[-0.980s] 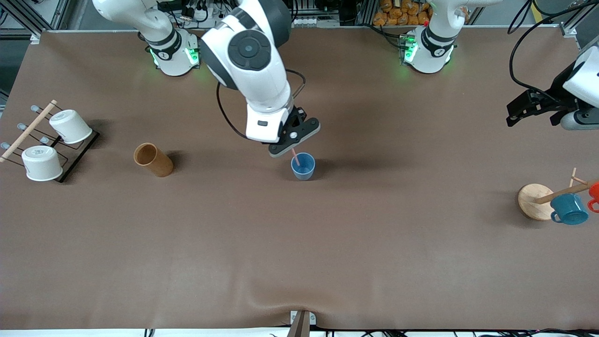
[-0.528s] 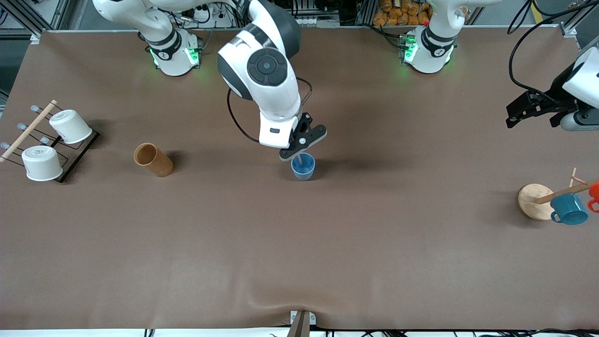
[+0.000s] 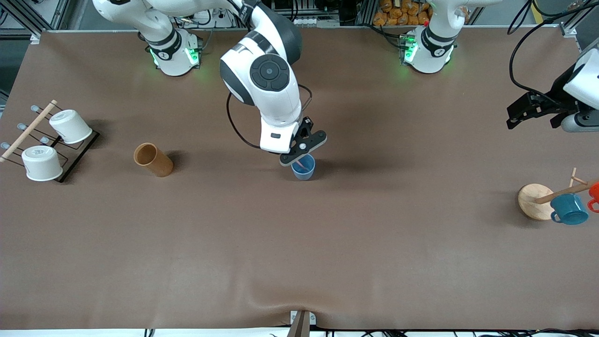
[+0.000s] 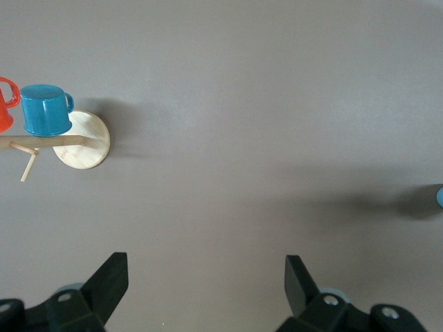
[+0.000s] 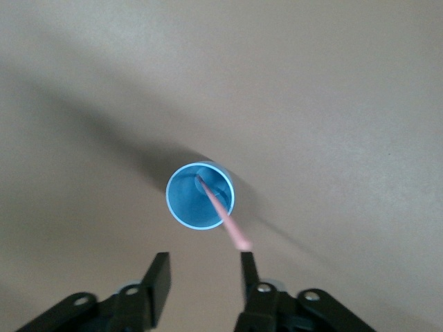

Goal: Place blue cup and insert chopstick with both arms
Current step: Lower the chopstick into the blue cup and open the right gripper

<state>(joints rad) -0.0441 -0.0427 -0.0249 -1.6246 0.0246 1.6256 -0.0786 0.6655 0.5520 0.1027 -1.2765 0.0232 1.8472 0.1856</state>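
The blue cup (image 3: pixel 304 170) stands upright mid-table; it also shows in the right wrist view (image 5: pixel 200 196), and its edge shows in the left wrist view (image 4: pixel 439 197). The pale-pink chopstick (image 5: pixel 220 211) leans inside the cup, tip on its bottom, top end above the rim; it shows faintly in the front view (image 3: pixel 304 163). My right gripper (image 3: pixel 299 152) hovers just over the cup, open (image 5: pixel 203 277), with the chopstick's top end next to one finger (image 5: pixel 247 271). My left gripper (image 3: pixel 519 114) waits open (image 4: pixel 205 273) over the left arm's end of the table.
A brown cork-coloured cylinder (image 3: pixel 153 159) lies toward the right arm's end. A rack with two white cups (image 3: pixel 47 145) stands at that end. A wooden mug stand (image 3: pixel 536 201) with a teal mug (image 3: pixel 568 209) and an orange mug (image 3: pixel 594 192) stands at the left arm's end.
My right gripper came down over the blue cup with the chopstick, which went into the cup. The chopstick now leans in the cup. The left arm has not moved.
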